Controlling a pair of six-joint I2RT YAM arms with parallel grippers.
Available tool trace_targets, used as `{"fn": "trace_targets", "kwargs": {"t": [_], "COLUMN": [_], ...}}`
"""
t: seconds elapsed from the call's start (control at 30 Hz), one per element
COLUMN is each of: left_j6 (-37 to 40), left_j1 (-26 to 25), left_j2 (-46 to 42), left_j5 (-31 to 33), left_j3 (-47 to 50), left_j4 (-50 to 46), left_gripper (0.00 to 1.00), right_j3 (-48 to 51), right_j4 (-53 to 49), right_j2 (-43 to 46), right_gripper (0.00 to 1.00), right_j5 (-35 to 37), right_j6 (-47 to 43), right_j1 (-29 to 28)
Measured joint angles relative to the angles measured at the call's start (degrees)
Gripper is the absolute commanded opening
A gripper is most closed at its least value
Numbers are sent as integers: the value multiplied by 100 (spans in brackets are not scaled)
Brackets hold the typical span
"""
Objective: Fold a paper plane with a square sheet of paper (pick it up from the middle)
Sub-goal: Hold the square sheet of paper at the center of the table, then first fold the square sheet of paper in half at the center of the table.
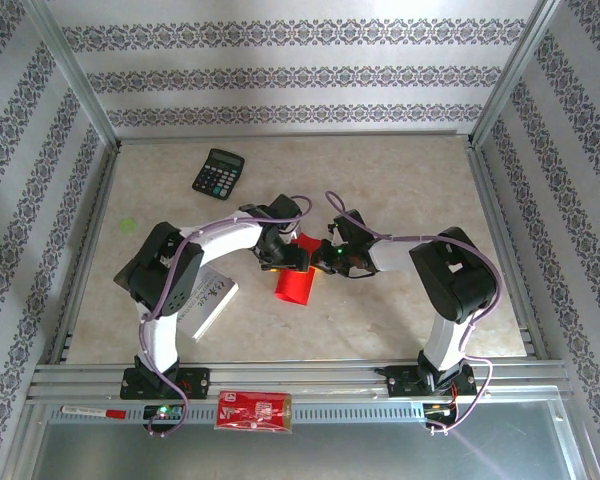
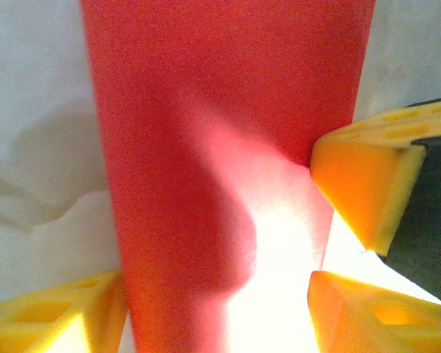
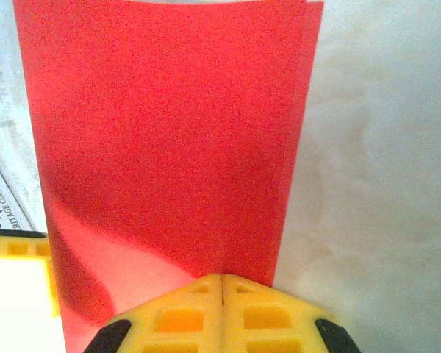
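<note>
In the middle of the bench (image 1: pixel 400 180), we are seeing one square sheet of paper (image 1: pixel 293 285) lying folded in half. It is not looking like a plane yet. Two pincers are working: the left pincer (image 2: pixel 217 309) is standing wide around the sheet, and the right pincer (image 3: pixel 222 283), closed tight, is pressing on it.

Standing at the table, only one piece of lettering can be made out. In the right wrist view the white booklet (image 3: pixel 1 193) carries black capitals running sideways along its edge; one line appears to read "CULTURAL", and the line beside it is too cropped to make out. From above, the print on that booklet is too small to read. The calculator (image 1: pixel 218 173) shows keys but no readable legends. The red printed packet (image 1: pixel 253 411) bears white markings, none legible.
</note>
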State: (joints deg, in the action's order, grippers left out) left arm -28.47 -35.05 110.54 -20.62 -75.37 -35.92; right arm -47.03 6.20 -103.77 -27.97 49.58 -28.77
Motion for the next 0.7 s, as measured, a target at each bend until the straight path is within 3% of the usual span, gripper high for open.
{"fn": "trace_targets", "kwargs": {"t": [0.23,0.33,0.53,0.7], "left_j6": [-221,-358,-782,-933], "left_j1": [31,72,192,190], "left_j2": [-444,-619,-704,-704], "left_j5": [146,201,-461,-671], "left_j3": [214,479,885,868], "left_j4": [151,367,1217,1543], "left_gripper": [58,49,30,31], "right_j3": [2,2,4,13], "right_j4": [57,68,70,76], "right_j2": [-11,-11,-11,-11], "right_gripper": [0,0,0,0], "right_j5": [0,0,0,0], "right_j6": [0,0,0,0], "right_j1": [0,0,0,0]}}
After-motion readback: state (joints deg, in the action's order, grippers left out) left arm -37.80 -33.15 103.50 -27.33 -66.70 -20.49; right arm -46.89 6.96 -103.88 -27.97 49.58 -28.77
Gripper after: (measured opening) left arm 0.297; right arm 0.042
